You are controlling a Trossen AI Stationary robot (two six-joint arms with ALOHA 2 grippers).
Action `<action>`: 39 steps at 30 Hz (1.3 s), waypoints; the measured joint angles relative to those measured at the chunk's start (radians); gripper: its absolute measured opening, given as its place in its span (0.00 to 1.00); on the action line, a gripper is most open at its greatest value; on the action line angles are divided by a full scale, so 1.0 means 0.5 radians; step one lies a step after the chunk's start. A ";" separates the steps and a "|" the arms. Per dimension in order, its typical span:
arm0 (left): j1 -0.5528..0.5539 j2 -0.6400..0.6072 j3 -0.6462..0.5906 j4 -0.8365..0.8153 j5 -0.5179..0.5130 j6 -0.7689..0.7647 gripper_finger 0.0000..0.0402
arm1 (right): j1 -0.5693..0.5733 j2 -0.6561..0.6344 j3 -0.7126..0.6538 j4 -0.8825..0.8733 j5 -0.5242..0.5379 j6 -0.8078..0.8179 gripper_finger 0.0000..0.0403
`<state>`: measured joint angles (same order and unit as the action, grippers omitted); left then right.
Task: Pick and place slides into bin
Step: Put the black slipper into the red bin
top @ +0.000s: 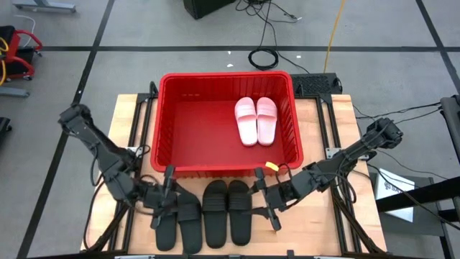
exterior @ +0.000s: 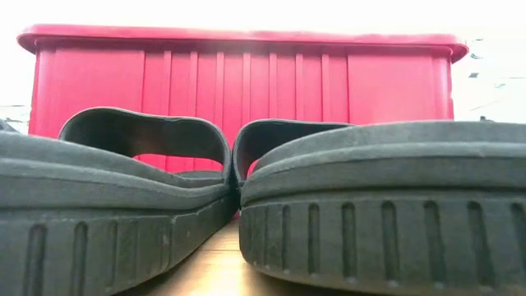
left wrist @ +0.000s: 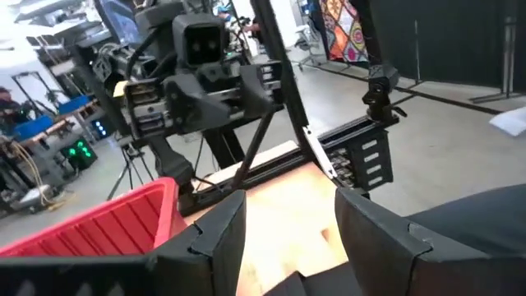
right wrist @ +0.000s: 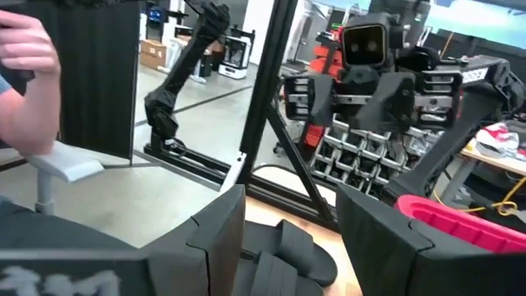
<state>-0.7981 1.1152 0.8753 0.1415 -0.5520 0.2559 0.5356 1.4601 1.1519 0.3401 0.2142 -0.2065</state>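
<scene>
The red bin (top: 172, 115) stands at the table's middle, far side, with two pale pink slides (top: 256, 119) lying side by side on its floor at the right. Several black slides (top: 215, 214) lie soles down in a row along the near edge, in front of the bin; two of them (exterior: 123, 197) fill the low view. My left gripper (top: 172, 198) hovers open over the left end of the row, pointing right. My right gripper (top: 260, 200) hovers open at the right end, pointing left, and a black slide (right wrist: 283, 255) shows beyond its fingers. Neither gripper holds anything.
The bin's tall near wall (exterior: 246, 82) rises directly behind the black slides. Black frame rails (top: 327, 129) run along both sides of the table. A person's hand (right wrist: 25, 49) shows in the room beyond the table's near side.
</scene>
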 joint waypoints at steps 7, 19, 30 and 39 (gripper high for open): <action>-0.169 0.074 0.000 0.146 -0.239 0.051 0.47 | 0.083 0.024 0.000 0.005 -0.004 -0.050 0.45; -0.314 0.382 0.143 0.232 -0.563 0.068 0.47 | 0.169 0.089 0.001 -0.074 0.321 -0.139 0.45; -0.441 0.720 0.585 -0.045 -0.870 -0.056 0.47 | 0.298 0.123 0.000 -0.203 0.546 -0.074 0.45; -0.492 0.722 0.598 -0.085 -0.889 -0.214 0.47 | 0.335 0.317 0.301 -0.716 0.739 0.136 0.45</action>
<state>-1.0439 1.4761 1.1744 0.0991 -0.9966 0.1487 0.7033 1.6187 1.3025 -0.0180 0.5838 -0.1383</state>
